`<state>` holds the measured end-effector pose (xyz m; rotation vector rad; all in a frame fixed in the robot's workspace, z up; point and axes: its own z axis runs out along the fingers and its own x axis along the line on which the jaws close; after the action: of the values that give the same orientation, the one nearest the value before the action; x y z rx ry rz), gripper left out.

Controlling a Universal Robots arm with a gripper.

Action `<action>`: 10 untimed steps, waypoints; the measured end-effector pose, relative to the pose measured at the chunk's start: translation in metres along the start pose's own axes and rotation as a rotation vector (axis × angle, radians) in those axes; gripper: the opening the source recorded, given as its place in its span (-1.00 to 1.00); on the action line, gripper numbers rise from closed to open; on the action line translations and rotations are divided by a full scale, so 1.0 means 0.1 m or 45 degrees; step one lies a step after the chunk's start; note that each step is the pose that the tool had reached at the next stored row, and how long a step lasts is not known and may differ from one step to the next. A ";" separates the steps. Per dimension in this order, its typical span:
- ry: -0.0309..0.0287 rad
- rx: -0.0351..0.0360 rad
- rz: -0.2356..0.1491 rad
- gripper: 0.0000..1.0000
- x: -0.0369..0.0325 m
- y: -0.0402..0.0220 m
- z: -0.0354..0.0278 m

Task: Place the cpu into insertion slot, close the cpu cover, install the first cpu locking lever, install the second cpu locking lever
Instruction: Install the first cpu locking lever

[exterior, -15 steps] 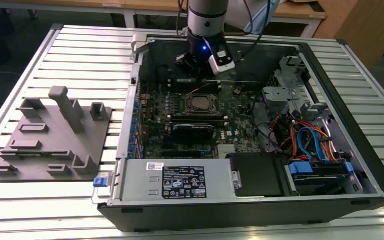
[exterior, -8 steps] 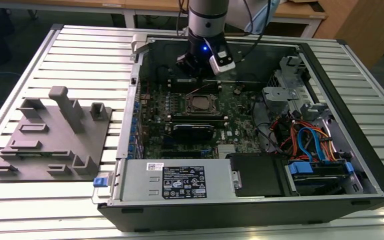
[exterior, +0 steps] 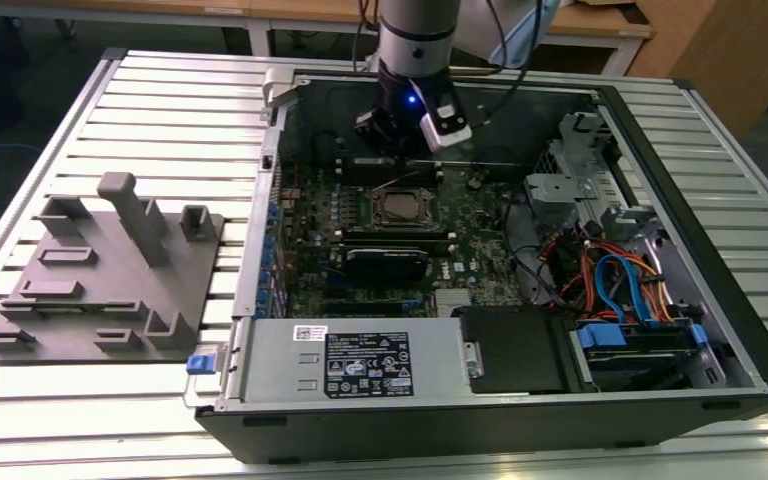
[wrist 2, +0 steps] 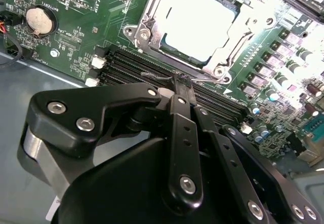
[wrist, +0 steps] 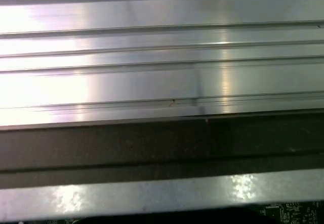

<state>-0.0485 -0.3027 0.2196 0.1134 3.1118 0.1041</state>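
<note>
In the exterior view my gripper (exterior: 388,160) hangs inside the open computer case, just behind the insertion slot (exterior: 404,207) on the green motherboard. The second wrist view has the cpu (wrist 2: 200,24) lying flat in the slot, its pale metal top glaring. The silver cpu cover (wrist 2: 152,29) lies down around it as a frame. A thin wire locking lever (wrist 2: 154,74) runs along the slot's near side. The black fingertips (wrist 2: 180,83) are shut together right at the lever's end; whether they pinch it is unclear.
Black memory slots (wrist 2: 126,64) lie between my gripper and the socket, with a coin battery (wrist 2: 39,21) nearby. A grey fixture block (exterior: 104,270) stands on the slatted table at the exterior view's left. The power supply (exterior: 344,362) and cables (exterior: 624,280) crowd the case's front and right.
</note>
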 end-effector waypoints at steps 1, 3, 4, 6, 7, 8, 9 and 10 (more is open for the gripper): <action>0.0000 0.0000 0.000 -0.80 -0.005 0.001 0.005; 0.0001 0.0001 0.000 -0.80 -0.016 0.001 0.012; 0.0002 0.0003 0.000 -0.80 -0.021 0.002 0.016; 0.0001 0.0002 0.000 -0.80 -0.035 0.003 0.024; 0.0001 0.0001 0.000 -0.80 -0.043 0.004 0.028; 0.0001 0.0002 0.000 -0.80 -0.051 0.005 0.031; 0.0001 0.0002 0.000 -0.80 -0.060 0.006 0.035; 0.0001 0.0002 0.000 -0.80 -0.067 0.007 0.038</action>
<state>-0.0417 -0.3022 0.2160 0.1133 3.1119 0.1039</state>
